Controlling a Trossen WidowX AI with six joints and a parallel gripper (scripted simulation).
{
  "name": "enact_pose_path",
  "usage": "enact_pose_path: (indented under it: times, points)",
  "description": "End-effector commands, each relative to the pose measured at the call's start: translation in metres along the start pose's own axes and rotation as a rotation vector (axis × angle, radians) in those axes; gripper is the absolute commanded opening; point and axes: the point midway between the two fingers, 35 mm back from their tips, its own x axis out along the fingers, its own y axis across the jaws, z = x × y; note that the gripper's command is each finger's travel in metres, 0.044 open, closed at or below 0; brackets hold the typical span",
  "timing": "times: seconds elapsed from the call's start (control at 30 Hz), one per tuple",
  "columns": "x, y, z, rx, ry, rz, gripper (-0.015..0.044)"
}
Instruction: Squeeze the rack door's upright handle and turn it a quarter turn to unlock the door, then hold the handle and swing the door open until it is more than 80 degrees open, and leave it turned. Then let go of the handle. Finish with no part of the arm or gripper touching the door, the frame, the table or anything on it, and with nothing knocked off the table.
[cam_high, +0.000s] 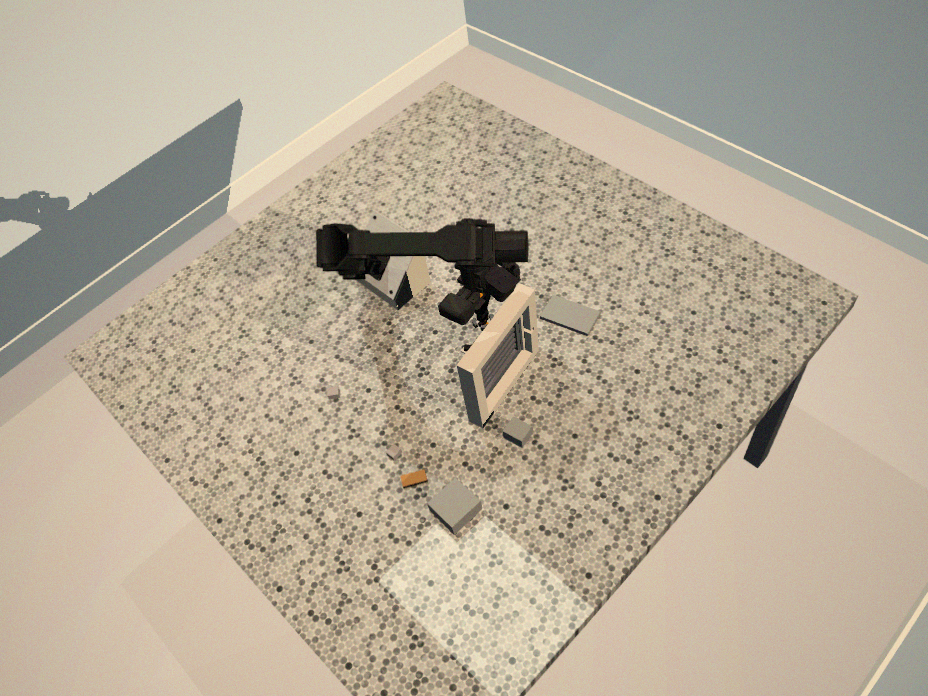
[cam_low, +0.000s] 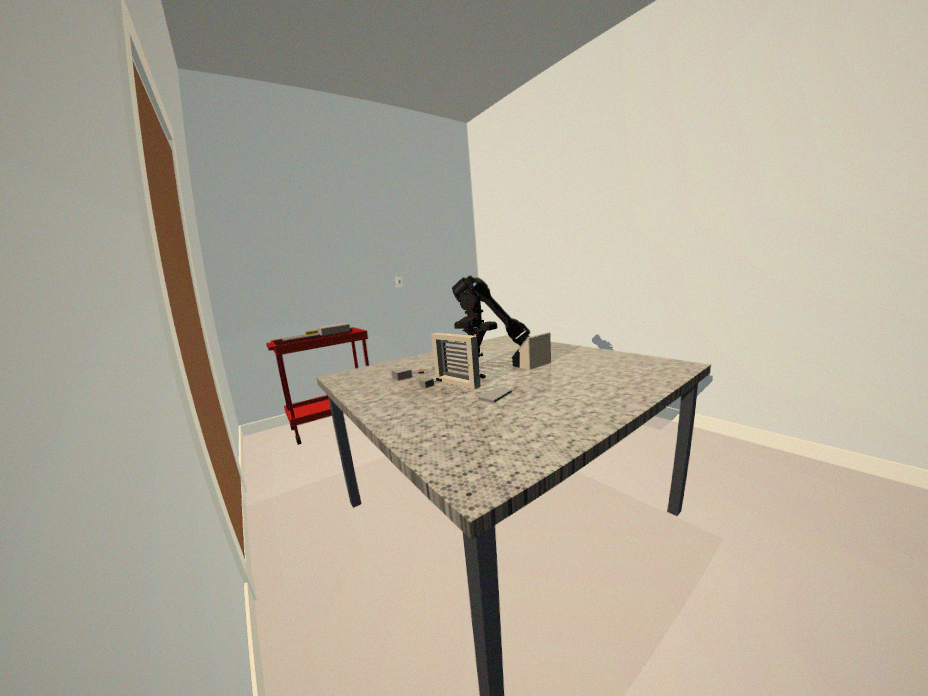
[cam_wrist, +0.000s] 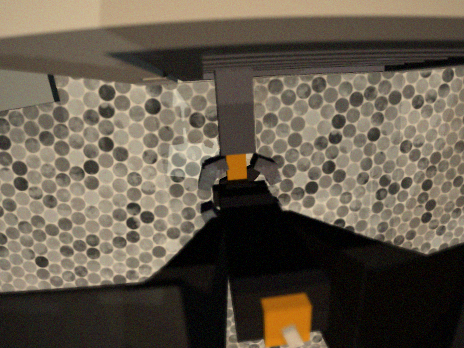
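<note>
The cream rack frame (cam_high: 487, 340) (cam_low: 453, 337) (cam_wrist: 280, 9) stands upright on the table. The slatted door (cam_high: 500, 367) (cam_low: 457, 365) (cam_wrist: 325, 61) appears to sit within the frame, closed. The black upright handle (cam_wrist: 286, 317) with orange marks stands off the door at the end of a grey bar (cam_wrist: 236, 112). My gripper (cam_high: 481, 303) (cam_low: 477, 334) (cam_wrist: 251, 225) points down over the handle, its dark fingers against both sides. It is shut on the handle. The fingers hide parts of the handle's sides. Whether the handle is turned is hard to tell.
A flat grey plate (cam_high: 569, 314) (cam_low: 494, 394) lies near the frame's one end, a small grey block (cam_high: 517, 432) (cam_low: 427, 382) near the other. Farther off are a larger grey block (cam_high: 454, 505) (cam_low: 401, 374), an orange block (cam_high: 413, 477) and small cubes. A pale box (cam_high: 419, 273) (cam_low: 539, 350) stands by the arm's base.
</note>
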Motion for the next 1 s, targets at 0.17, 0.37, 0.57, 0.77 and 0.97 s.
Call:
enact_pose_path:
  times: [0.17, 0.37, 0.57, 0.77, 0.97]
  points:
    - [0.0005, -0.0001, 0.0000, -0.007, 0.001, 0.000, 0.0023]
    - [0.0005, -0.0001, 0.0000, -0.015, 0.001, 0.000, 0.0008]
    - [0.0005, -0.0001, 0.0000, -0.276, 0.001, 0.000, 0.0008]
    - [0.0005, -0.0001, 0.0000, -0.572, 0.001, 0.000, 0.0008]
    - [0.0005, -0.0001, 0.0000, -0.868, 0.001, 0.001, 0.0008]
